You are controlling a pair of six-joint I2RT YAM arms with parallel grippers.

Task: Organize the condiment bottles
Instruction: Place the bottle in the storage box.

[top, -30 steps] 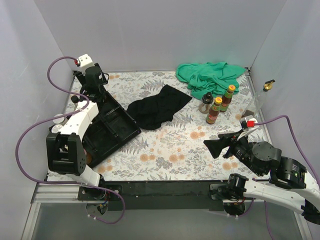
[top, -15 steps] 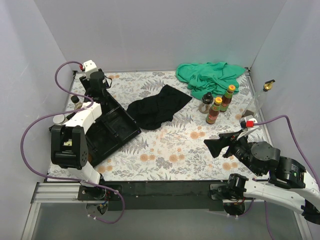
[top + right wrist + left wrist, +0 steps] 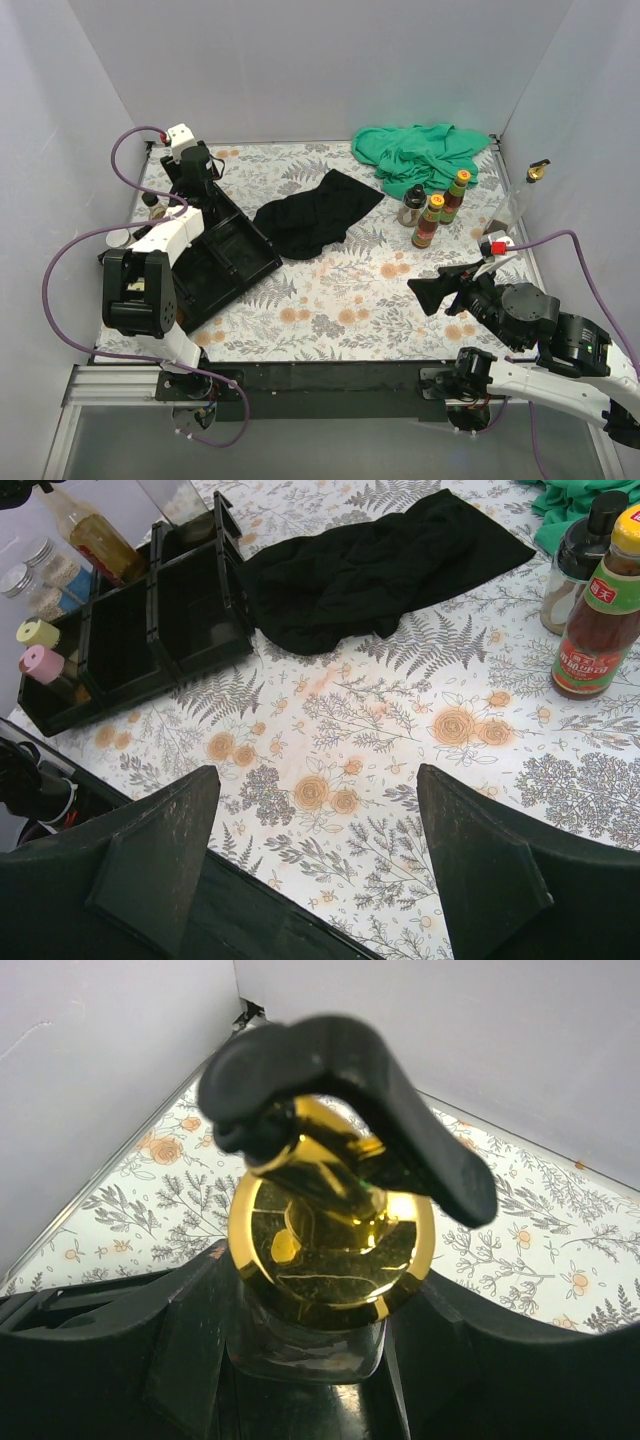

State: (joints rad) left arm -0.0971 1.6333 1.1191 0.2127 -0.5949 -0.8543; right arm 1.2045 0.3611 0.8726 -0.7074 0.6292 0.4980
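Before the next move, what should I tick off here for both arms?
1. Hold of left gripper on gold-capped clear glass bottle: ok, closed on its neck.
2. That bottle seated in the black compartmented tray: ok.
3. The right gripper open and empty: ok.
4. The dark black-capped bottle and two orange-capped red sauce bottles sorted: not ok, standing beside the green cloth.

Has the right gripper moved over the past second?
No. The right gripper sits where it was, open, at the same offset from the orange-capped sauce bottle in the top view.
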